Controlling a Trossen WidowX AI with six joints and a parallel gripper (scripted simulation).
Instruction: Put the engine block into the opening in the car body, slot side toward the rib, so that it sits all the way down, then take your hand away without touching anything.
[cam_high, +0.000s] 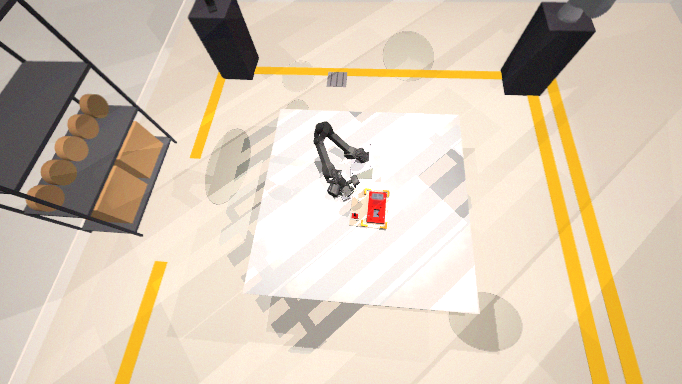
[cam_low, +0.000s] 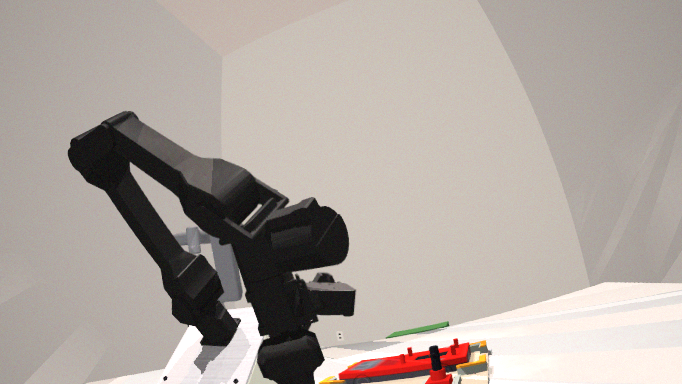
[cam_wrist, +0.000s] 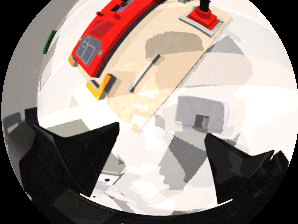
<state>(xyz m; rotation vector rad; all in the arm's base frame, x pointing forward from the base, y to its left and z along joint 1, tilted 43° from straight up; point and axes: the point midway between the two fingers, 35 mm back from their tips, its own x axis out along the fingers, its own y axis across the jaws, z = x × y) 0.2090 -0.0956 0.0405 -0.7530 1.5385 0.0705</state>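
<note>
The grey engine block (cam_wrist: 200, 116), with a dark slot in its near side, lies on the white table beside the beige board, seen in the wrist view. My gripper (cam_wrist: 165, 132) is open and empty, with its fingertips on either side below the block's level in the picture; the block is beyond them, towards the right finger. The red car body (cam_high: 376, 204) (cam_low: 395, 367) (cam_wrist: 111, 39) lies to the far side of the board. Its opening (cam_high: 376, 213) shows dark and grey in the top view; in the wrist view it is partly cut off at the top. The rib cannot be made out.
Yellow corner holders (cam_high: 386, 193) (cam_low: 472, 363) (cam_wrist: 102, 88) stand around the car body. A red part with an upright black post (cam_high: 355, 216) (cam_low: 438, 376) (cam_wrist: 202, 20) stands on the beige board (cam_wrist: 125, 102). A thin grey bar (cam_wrist: 145, 73) lies between. A green strip (cam_low: 420, 330) lies behind.
</note>
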